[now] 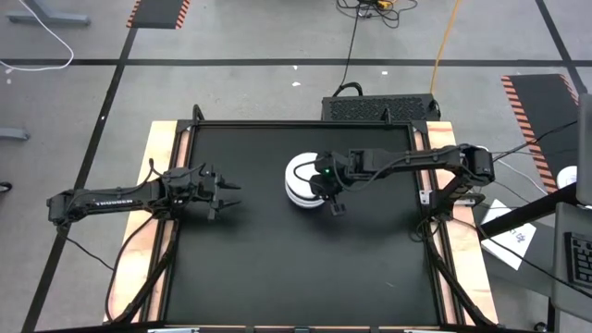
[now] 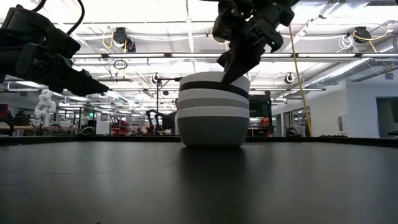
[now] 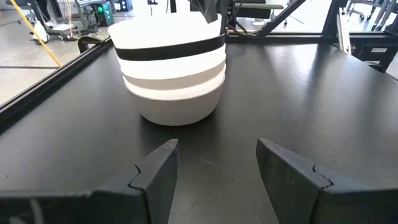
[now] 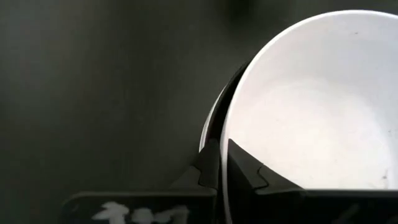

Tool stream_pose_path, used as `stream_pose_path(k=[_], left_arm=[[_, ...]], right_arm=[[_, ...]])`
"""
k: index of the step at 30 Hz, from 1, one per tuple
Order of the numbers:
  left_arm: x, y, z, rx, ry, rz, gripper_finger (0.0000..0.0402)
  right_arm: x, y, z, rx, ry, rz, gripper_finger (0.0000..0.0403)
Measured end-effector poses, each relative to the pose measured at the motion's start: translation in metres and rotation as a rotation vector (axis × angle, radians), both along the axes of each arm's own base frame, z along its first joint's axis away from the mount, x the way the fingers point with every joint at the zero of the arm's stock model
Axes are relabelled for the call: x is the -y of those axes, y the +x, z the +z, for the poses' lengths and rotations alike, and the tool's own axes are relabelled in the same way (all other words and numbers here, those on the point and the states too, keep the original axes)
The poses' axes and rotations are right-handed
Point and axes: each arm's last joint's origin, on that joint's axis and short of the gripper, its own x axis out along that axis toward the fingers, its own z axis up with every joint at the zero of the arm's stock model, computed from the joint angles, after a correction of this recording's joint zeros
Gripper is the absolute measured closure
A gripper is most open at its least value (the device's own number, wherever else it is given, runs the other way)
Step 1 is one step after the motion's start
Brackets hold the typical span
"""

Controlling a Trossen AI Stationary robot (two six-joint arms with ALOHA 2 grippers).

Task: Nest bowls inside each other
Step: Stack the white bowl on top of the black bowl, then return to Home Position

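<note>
Several bowls are nested in one stack (image 1: pixel 301 180) at the middle of the black table, and the bottom bowl (image 2: pixel 211 129) rests on its base. From the top the stack shows a white bowl (image 3: pixel 163 32), a black one (image 3: pixel 168 50) and light ones below. My right gripper (image 4: pixel 222 149) is over the stack's near-right side, slanting down, shut on the top white bowl. My left gripper (image 1: pixel 236 196) hovers open at the table's left, pointing at the stack with nothing between its fingers (image 3: pixel 158 168). My right gripper pinches the top white bowl's rim (image 4: pixel 229 134) on the side toward the table's right. One finger (image 4: pixel 245 168) is inside the bowl and the other (image 4: pixel 208 165) outside. The fingers slant down from above and from the right. The bowl sits in the stack, on the black bowl.
The black tabletop (image 1: pixel 277 268) lies bare around the stack, with free room on every side. A dark frame rail (image 1: pixel 305 123) runs along the far edge, and wooden borders (image 1: pixel 157 157) line the table's sides.
</note>
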Motion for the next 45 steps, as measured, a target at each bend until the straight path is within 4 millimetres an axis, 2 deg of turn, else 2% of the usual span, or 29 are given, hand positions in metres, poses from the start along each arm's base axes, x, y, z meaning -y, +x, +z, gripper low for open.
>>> stream_pose_path(k=[15, 19, 27, 35, 40, 45], left_arm=[[0.000, 0.000, 0.000, -0.001, -0.004, 0.000, 0.0183], [0.000, 0.000, 0.000, -0.002, -0.007, 0.002, 0.0183], [0.000, 0.000, -0.001, -0.014, -0.015, 0.002, 0.0183], [0.000, -0.001, -0.002, -0.022, -0.023, 0.004, 0.0183], [0.000, -0.001, -0.002, -0.022, -0.023, 0.004, 0.0183], [0.000, -0.001, -0.002, -0.023, -0.022, 0.003, 0.0183]], right_arm=[[0.000, 0.003, 0.002, 0.023, 0.032, -0.079, 0.0403], [0.000, 0.004, 0.003, 0.035, 0.040, -0.090, 0.0393], [0.000, 0.004, 0.003, 0.035, 0.044, -0.096, 0.0350], [0.000, 0.005, 0.004, 0.048, 0.053, -0.107, 0.0278], [0.000, -0.001, 0.017, 0.089, 0.052, -0.109, 0.0237], [0.001, -0.008, 0.041, 0.211, 0.024, -0.096, 0.0217]])
